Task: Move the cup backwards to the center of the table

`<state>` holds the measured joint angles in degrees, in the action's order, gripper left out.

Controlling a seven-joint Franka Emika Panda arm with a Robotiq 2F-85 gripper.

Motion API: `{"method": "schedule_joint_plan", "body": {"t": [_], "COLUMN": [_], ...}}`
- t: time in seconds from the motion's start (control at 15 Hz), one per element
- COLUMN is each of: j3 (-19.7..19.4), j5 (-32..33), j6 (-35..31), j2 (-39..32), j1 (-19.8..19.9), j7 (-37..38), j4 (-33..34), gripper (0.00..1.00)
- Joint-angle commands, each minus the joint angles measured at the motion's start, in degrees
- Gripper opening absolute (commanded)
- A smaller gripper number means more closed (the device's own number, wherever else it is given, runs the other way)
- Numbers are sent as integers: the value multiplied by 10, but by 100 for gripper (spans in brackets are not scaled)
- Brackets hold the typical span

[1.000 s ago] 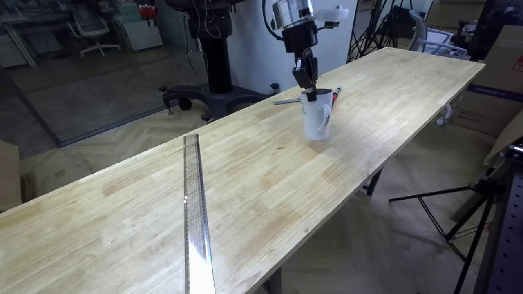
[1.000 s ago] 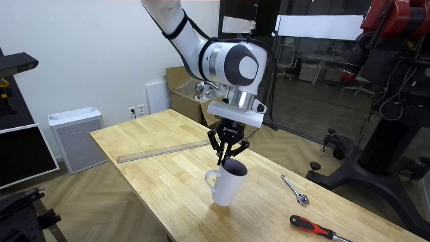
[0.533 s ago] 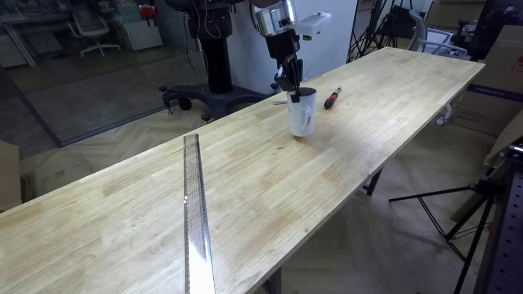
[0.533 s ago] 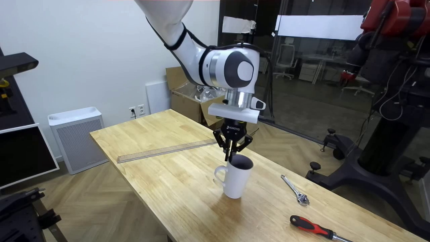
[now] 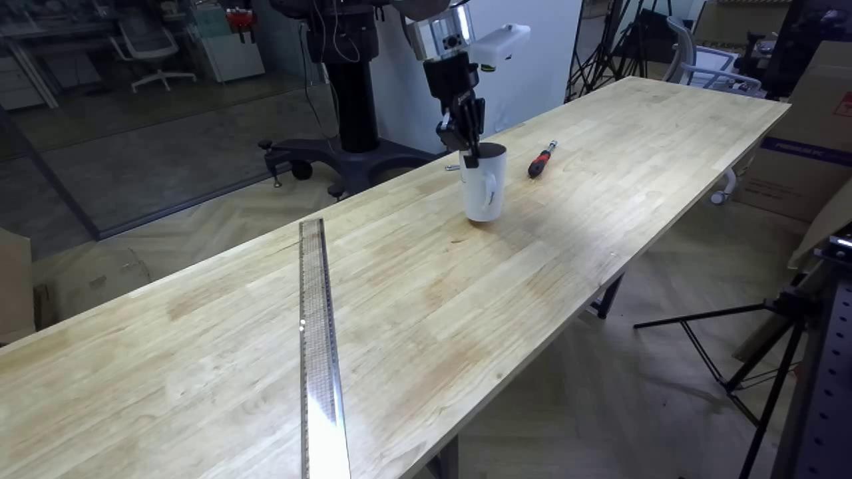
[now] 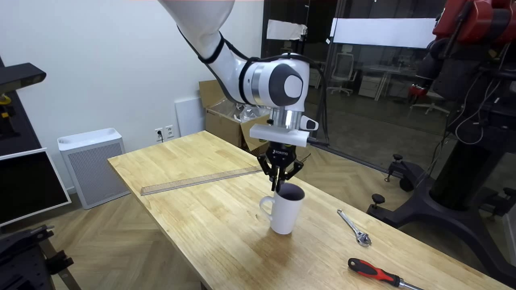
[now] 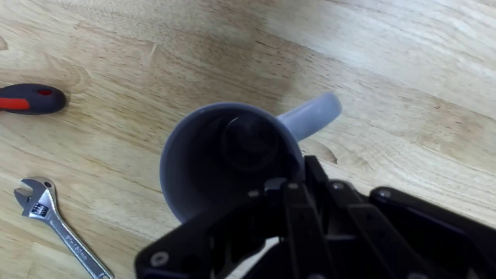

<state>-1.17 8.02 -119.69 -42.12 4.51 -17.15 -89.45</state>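
Cup (image 6: pixel 287 213): white, greyish in the shade, with a dark inside; in an exterior view it leans slightly
Handle (image 7: pixel 312 116): a white loop, with a small dark marking that is too small to read
Fingers (image 5: pixel 472 159): narrow, pinching the wall of the cup at the rim; the inner one is hard to see in the dark
Place of the cup: over the tabletop (image 5: pixel 413 299), between its two long edges; if the base touches the wood, I cannot tell
Wrench (image 6: pixel 351 224): mostly hidden behind the cup in an exterior view, cut by the lower border in the wrist view
Screwdriver (image 6: pixel 375 272): only its grip end enters the wrist view
Open room: bare wood from the cup to the ruler (image 5: pixel 315 306); both long edges are well apart from the cup
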Motion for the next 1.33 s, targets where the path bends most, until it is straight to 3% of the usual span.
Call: {"method": "schedule_joint_plan", "body": {"t": [0.0, 0.07, 0.13, 0.33, 0.87, 1.27], "j3": [-9, -9, -9, -10, -13, -13], "j5": [12, 12, 12, 13, 26, 38], "j6": [11, 11, 11, 11, 7, -7], "j2": [-8, -9, -9, -9, 18, 65], "j1": [-9, -9, -9, -10, -20, -42], "j7": [28, 29, 29, 31, 46, 77], "j4": [25, 26, 26, 29, 12, -31], "gripper": [2, 10, 35, 44, 98, 100]}}
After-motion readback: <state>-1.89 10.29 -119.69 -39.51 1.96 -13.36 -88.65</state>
